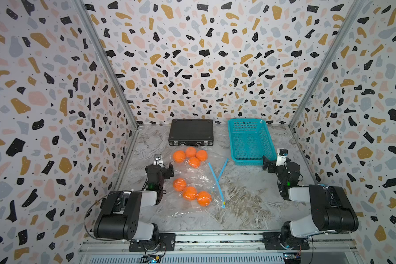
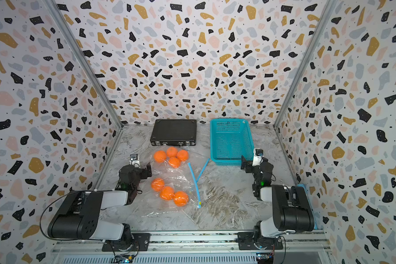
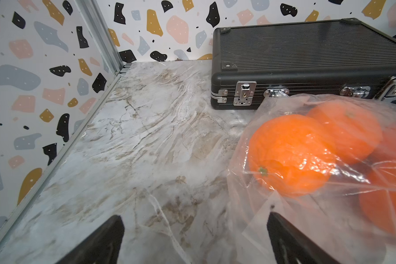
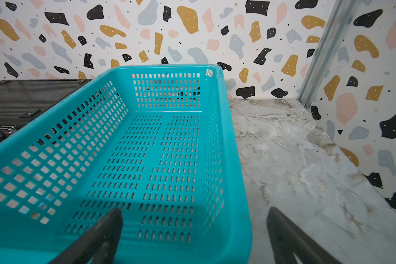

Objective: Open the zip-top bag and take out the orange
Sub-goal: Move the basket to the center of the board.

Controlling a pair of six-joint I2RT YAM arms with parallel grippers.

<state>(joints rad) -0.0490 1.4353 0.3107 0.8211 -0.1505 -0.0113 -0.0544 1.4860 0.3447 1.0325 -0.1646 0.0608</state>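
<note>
Now both pairs of jaws stand wide and hold nothing: those of the left arm (image 1: 124, 205) hover just beside the zip-top bags (image 1: 198, 173), probably to pin one, those of the right arm (image 1: 329, 205) above the teal basket (image 1: 247, 162) at its near corner. The oranges (image 1: 189, 193) lie inside the two bags on the tabletop (image 1: 249, 205); their blue zip strips cross on the side facing the right arm, likely where opening starts.

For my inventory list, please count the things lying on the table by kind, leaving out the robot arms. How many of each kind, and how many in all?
Oranges: 7
Clear zip-top bags: 2
Black case: 1
Teal basket: 1
Total: 11
</note>
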